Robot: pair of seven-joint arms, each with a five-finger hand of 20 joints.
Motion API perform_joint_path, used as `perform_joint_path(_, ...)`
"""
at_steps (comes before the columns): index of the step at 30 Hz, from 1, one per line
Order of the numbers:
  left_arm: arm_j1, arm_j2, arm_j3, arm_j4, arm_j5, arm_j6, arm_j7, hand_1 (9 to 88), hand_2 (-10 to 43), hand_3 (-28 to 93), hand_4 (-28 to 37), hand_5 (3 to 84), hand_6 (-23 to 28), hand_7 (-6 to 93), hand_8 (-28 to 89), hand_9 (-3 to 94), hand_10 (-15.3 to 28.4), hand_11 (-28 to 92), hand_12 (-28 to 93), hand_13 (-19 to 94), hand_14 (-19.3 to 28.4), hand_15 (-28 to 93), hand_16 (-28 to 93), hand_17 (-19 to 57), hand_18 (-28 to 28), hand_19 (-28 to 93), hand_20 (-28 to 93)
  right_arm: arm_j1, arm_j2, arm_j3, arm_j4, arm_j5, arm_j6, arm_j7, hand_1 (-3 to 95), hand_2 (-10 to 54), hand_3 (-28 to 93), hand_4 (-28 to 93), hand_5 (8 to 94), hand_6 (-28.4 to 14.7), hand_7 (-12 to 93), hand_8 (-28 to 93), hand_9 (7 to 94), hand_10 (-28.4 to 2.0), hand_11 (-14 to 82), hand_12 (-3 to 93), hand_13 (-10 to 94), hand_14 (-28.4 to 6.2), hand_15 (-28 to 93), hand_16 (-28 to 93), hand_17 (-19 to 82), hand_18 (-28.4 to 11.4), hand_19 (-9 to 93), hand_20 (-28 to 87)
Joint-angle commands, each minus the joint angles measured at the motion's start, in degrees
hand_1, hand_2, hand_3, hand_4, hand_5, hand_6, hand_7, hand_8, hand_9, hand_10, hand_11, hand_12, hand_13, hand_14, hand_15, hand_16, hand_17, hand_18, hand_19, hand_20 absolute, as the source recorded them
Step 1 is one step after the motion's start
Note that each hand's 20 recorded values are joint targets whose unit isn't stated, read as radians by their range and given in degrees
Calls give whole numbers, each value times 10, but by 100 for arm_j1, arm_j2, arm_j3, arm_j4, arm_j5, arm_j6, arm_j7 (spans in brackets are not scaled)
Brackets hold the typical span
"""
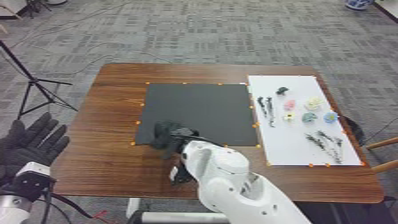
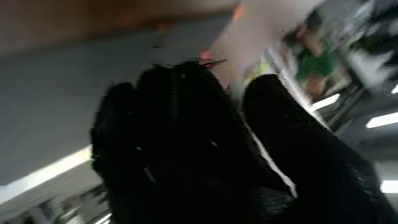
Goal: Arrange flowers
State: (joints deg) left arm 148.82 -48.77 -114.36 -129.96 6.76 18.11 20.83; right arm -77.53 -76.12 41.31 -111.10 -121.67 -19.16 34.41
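The pink flower [image 1: 290, 105] lies on the white sheet [image 1: 280, 146], in the sheet's upper part, near the cream flower [image 1: 313, 104], the small yellow flower [image 1: 289, 117], the blue-green flower [image 1: 309, 117] and the blue flower [image 1: 330, 117]. Two dark sprigs [image 1: 270, 111] lie along the sheet's left side, and a looser group of stems [image 1: 318, 142] is nearer the robot. Just left of the sheet is the black mat [image 1: 200, 107], probably where the arrangement will be built.

The right hand [image 1: 167, 134] is over the mat's near left corner, its fingers straight and the thumb apart; I cannot tell whether anything thin sits between them. The step seems to be starting the layout. Set longer sprigs first as a base, pinching each low on its stem, then lower it flat and release gently so the fine tips don't snag on the glove. Blooms will likely crush easily, so grip them lightly.

The left hand [image 1: 28, 156] is open, fingers spread, beyond the left edge of the bench [image 1: 107, 100].
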Motion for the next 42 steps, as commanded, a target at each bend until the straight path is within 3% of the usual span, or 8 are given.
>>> perform_joint_path(1,82,-31,-16,-55,-6,-47,-7,228,186,647,-283,330,70,80,-67,267,112,103,122,188,118,167,-13,-38,91,143,115,177,-167,-27,225,9,-218,-4,395,189,756,-242,564,-203,44,-110,402,-284,245,193,365,-260,769,322,231,-267,831,361)
perform_joint_path(10,-101,29,90,17,26,14,-82,227,187,648,-283,330,70,80,-67,267,111,103,122,188,117,168,-13,-38,91,143,114,87,-464,117,799,-24,-664,-339,326,151,778,-227,542,-208,44,-109,382,-284,256,188,349,-263,772,322,223,-266,830,352)
perform_joint_path(20,-108,62,98,46,17,-38,-111,227,185,650,-283,330,70,78,-66,265,110,101,123,188,116,166,-13,-37,90,142,114,129,-381,-26,921,-334,-365,-388,296,143,786,-222,516,-215,36,-106,348,-284,255,189,322,-267,776,317,209,-262,823,352)
perform_joint_path(27,-71,52,110,34,-20,-54,9,228,186,647,-283,330,71,77,-66,265,111,101,123,188,116,166,-13,-37,90,142,114,384,-290,-156,1157,-377,-249,-466,295,142,787,-225,513,-216,34,-107,339,-284,255,188,317,-264,778,313,207,-260,823,353)
perform_joint_path(30,-105,27,142,44,13,-48,-34,228,186,648,-283,330,71,78,-66,264,110,101,123,188,116,165,-13,-37,90,141,114,424,-269,-160,1260,-408,-239,-520,295,142,789,-226,508,-216,32,-108,331,-283,253,186,310,-262,776,310,204,-258,821,354)
perform_joint_path(32,-91,26,147,27,-49,-7,16,228,185,648,-283,330,71,78,-66,264,110,101,123,188,116,166,-13,-37,90,141,114,457,-273,-152,1313,-394,-243,-518,295,142,790,-227,505,-216,32,-108,329,-283,250,184,307,-262,775,307,203,-257,820,354)
perform_joint_path(34,-71,12,138,27,-1,-30,9,229,185,647,-283,330,71,78,-66,264,110,102,124,188,116,165,-13,-37,90,141,114,486,-252,-165,1341,-406,-180,-542,295,142,791,-228,503,-215,34,-107,325,-280,245,181,306,-260,776,304,201,-255,818,356)
perform_joint_path(42,37,-39,70,0,-68,-41,97,228,186,648,-283,330,71,78,-66,264,110,103,123,188,116,166,-13,-36,90,141,114,521,-158,-179,1422,-527,-195,-654,295,142,794,-226,505,-207,43,-105,324,-275,244,179,305,-256,776,293,199,-253,813,360)
